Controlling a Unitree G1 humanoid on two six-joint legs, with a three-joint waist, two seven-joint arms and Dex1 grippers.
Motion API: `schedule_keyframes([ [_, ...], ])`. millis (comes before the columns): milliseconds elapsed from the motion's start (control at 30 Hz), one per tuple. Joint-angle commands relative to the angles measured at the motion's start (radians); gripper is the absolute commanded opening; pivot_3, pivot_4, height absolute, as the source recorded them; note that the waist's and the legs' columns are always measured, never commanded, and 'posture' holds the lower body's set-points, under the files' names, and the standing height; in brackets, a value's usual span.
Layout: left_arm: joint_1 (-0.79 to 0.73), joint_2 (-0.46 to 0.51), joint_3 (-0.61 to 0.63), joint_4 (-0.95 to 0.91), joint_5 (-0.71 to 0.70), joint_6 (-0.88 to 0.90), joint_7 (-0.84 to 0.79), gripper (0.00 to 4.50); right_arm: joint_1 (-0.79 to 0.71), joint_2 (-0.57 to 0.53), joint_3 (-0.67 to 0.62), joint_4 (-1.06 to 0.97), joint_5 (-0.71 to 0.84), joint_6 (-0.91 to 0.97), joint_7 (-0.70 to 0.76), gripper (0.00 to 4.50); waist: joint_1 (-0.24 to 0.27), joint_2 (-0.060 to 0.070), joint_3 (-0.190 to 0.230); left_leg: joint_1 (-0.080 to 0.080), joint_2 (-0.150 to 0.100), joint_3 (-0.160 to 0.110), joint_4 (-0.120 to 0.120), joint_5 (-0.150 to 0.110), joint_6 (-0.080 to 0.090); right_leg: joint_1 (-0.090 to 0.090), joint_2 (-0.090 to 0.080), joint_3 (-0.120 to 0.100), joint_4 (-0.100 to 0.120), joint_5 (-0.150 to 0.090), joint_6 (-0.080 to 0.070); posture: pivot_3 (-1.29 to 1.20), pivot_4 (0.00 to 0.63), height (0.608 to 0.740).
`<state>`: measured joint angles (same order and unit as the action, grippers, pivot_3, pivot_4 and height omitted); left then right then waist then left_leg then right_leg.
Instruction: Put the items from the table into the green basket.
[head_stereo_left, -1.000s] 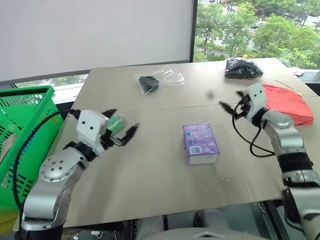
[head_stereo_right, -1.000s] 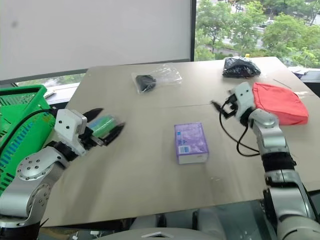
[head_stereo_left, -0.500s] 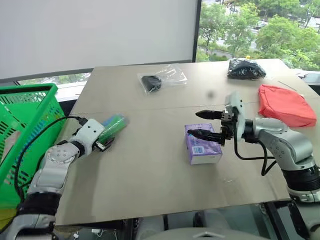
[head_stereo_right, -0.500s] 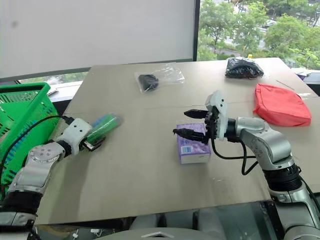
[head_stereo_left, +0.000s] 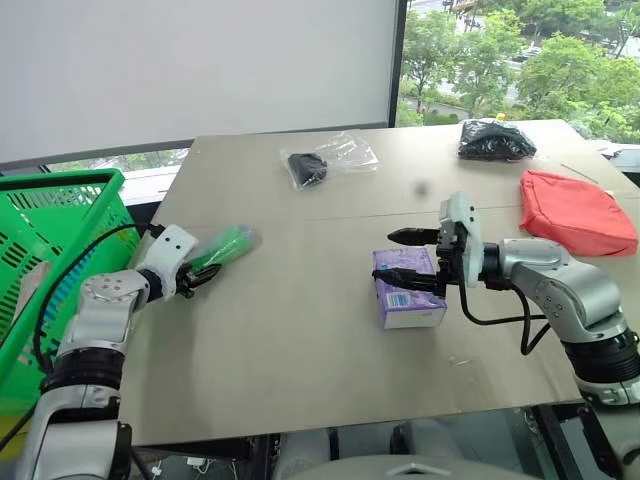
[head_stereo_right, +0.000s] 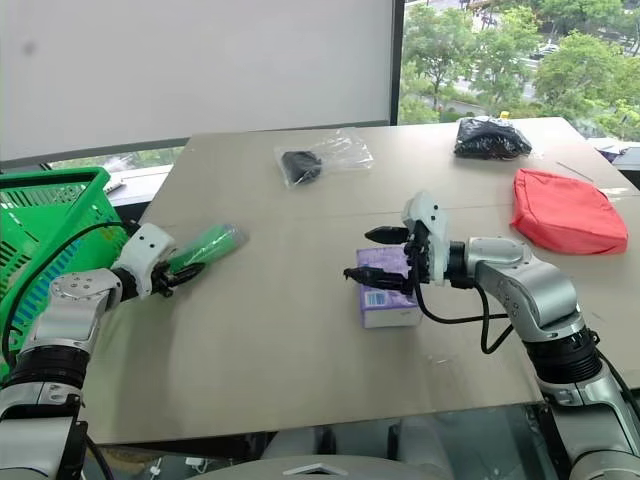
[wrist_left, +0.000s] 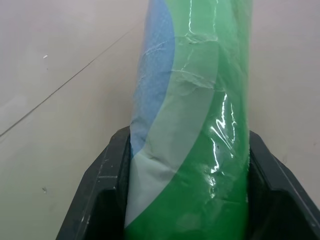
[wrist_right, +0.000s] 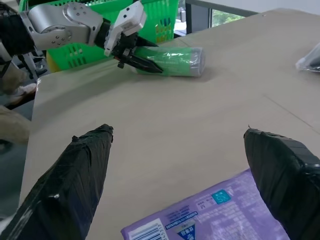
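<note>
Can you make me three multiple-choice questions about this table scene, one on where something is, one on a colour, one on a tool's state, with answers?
1. Where is the green basket?
A. Off the table's left edge
B. On the table's middle
C. Beside the red pouch

2. What colour is the boxy tissue pack?
A. Red
B. Purple
C. Black

3. How does the right tool stand?
A. Shut on the black crinkly bag
B. Shut on the clear bag
C. Open over the tissue pack

Answers:
1. A, the basket sits past the left edge, by the left arm.
2. B, its wrapper is purple, with a label on its near end.
3. C, the right wrist view shows both fingers spread wide, with the pack below them.
</note>
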<state>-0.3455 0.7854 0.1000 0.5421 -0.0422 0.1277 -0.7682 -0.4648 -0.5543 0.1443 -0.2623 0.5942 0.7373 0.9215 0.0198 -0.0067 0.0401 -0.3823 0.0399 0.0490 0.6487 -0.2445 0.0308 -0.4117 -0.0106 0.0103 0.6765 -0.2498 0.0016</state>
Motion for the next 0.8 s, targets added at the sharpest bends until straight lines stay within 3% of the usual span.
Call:
schedule_keyframes([
  [33, -0.002, -0.033, 0.051, -0.045, -0.021, -0.015, 0.085, 1.96, -0.053, 0.024, -0.013, -0.026, 0.012, -0.02, 0.003, 4.5, 0.002, 0.0, 0.0, 0.0, 0.0, -0.001, 0.0, 0.0, 0.0, 0.0, 0.0, 0.0, 0.0, 0.0, 0.0, 0.07, 0.0, 0.74],
  [200, -0.072, -0.04, 0.213, -0.199, -0.056, -0.004, 0.293, 1.96, -0.127, 0.102, -0.041, -0.018, 0.07, 0.002, -0.014, 4.5, 0.002, -0.014, 0.004, -0.001, 0.003, -0.003, 0.001, 0.0, 0.0, -0.001, 0.002, -0.001, 0.001, 0.0, -0.001, 0.1, 0.0, 0.74],
  [267, -0.082, -0.004, 0.263, -0.222, -0.04, -0.002, 0.362, 1.96, -0.151, 0.127, -0.046, -0.007, 0.073, -0.031, -0.002, 4.5, -0.001, -0.021, 0.001, -0.005, 0.006, -0.005, 0.001, 0.0, 0.0, -0.003, 0.002, -0.002, 0.001, 0.001, -0.001, 0.11, 0.0, 0.74],
  [367, -0.07, 0.084, 0.345, -0.221, 0.013, 0.022, 0.476, 1.96, -0.19, 0.159, -0.052, 0.025, 0.071, -0.073, 0.007, 4.5, -0.01, -0.022, 0.0, -0.005, 0.008, -0.002, 0.0, -0.001, -0.001, -0.004, 0.0, 0.0, 0.0, 0.001, -0.001, 0.13, 0.0, 0.74],
  [533, -0.025, 0.211, 0.498, -0.102, 0.029, 0.063, 0.603, 1.96, -0.229, 0.192, -0.052, 0.068, 0.07, -0.104, 0.022, 4.5, -0.006, -0.022, 0.001, -0.004, 0.008, 0.0, -0.002, -0.002, -0.004, -0.005, -0.003, 0.0, -0.002, 0.0, -0.001, 0.15, 0.0, 0.74],
  [733, 0.092, 0.283, 0.495, 0.078, 0.058, -0.005, 0.594, 1.96, -0.237, 0.212, -0.039, 0.079, 0.056, -0.12, 0.023, 4.5, 0.024, -0.025, -0.002, -0.004, 0.006, -0.001, -0.003, -0.002, -0.004, -0.005, -0.009, -0.007, -0.002, 0.0, -0.001, 0.15, 0.0, 0.74],
  [767, 0.091, 0.274, 0.5, 0.1, 0.035, -0.019, 0.576, 2.9, -0.237, 0.216, -0.039, 0.077, 0.054, -0.119, 0.02, 4.5, 0.028, -0.027, -0.003, -0.005, 0.006, -0.002, -0.003, -0.002, -0.004, -0.005, -0.009, -0.009, -0.002, 0.0, -0.002, 0.15, 0.0, 0.74],
  [800, 0.084, 0.265, 0.5, 0.115, 0.015, -0.031, 0.558, 3.16, -0.238, 0.217, -0.039, 0.076, 0.053, -0.119, 0.018, 4.5, 0.032, -0.027, -0.003, -0.005, 0.007, -0.003, -0.003, -0.002, -0.005, -0.004, -0.01, -0.009, -0.002, 0.0, -0.002, 0.15, 0.0, 0.74],
])
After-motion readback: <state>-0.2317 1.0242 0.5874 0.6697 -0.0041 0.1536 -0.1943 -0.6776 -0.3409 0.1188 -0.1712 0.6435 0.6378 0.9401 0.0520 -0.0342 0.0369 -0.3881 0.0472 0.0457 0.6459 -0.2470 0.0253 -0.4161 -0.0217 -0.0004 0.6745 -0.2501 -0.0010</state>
